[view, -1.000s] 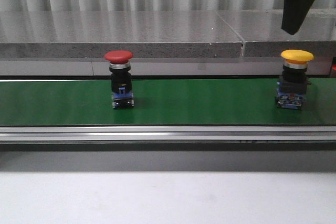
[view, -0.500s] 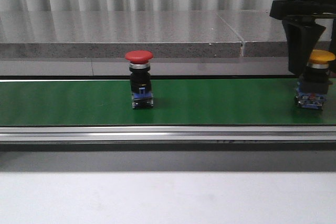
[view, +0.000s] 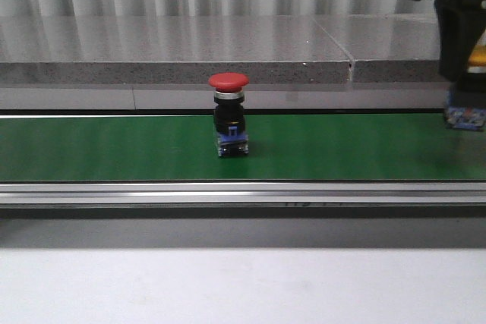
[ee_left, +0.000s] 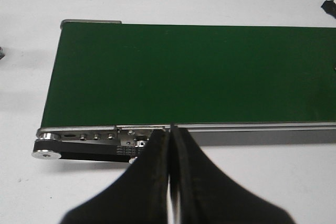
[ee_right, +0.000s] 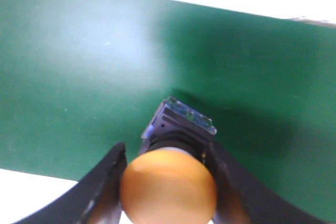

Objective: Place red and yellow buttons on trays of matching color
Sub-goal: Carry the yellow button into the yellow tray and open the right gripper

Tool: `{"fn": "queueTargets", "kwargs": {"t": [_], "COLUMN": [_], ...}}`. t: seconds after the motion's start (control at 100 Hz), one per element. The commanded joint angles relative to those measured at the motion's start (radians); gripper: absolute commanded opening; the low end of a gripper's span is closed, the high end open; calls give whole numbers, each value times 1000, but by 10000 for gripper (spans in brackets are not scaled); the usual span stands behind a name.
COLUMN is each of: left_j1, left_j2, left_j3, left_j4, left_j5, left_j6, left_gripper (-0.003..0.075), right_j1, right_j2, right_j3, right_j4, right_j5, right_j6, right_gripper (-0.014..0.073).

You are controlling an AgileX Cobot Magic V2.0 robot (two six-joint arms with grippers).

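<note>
My right claw straddles the yellow button, fingers touching its cap; my left claw is pressed together, empty.

1. Front view: even, moderate light; soft sheen on the grey ledge behind the green belt. Slightly grainy.
2. The red button is sharp, with a short, faint shadow at its base.
3. Left wrist view: bright, the white table near overexposure; focus is adequate.
4. Right wrist view: soft throughout. The yellow button is blurred, a pale glare patch lies on the belt, and a dark shadow falls beside the button.
</note>
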Motion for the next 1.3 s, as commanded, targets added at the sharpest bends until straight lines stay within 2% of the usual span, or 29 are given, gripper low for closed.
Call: {"fn": "queueTargets", "kwargs": {"t": [0.0,0.29,0.64,0.92,1.29], "left_j1": [-9,-9,-9,-9,-9], "left_j2": [2,2,2,2,2], "left_j3": [-25,-25,-25,-25,-25], "left_j4": [-15,-15,-15,-15,-15], "left_j5": [-63,-63,-63,-63,-63], "left_j6": [0,0,0,0,0], "left_gripper": [-20,-20,-20,-20,-20], "right_j1": [-55,-318,-614,-723,-731], "right_j2": [-84,-190,-179,-89,87], "right_j3": [-33,-35,-38,-38,-38], "right_j4": [-38,-58,-58,-47,-9], "right_j5": [-20,-22,-68,-85,-136], "right_j6": [32,33,33,57,59], "right_gripper": [236,236,236,236,236]}}
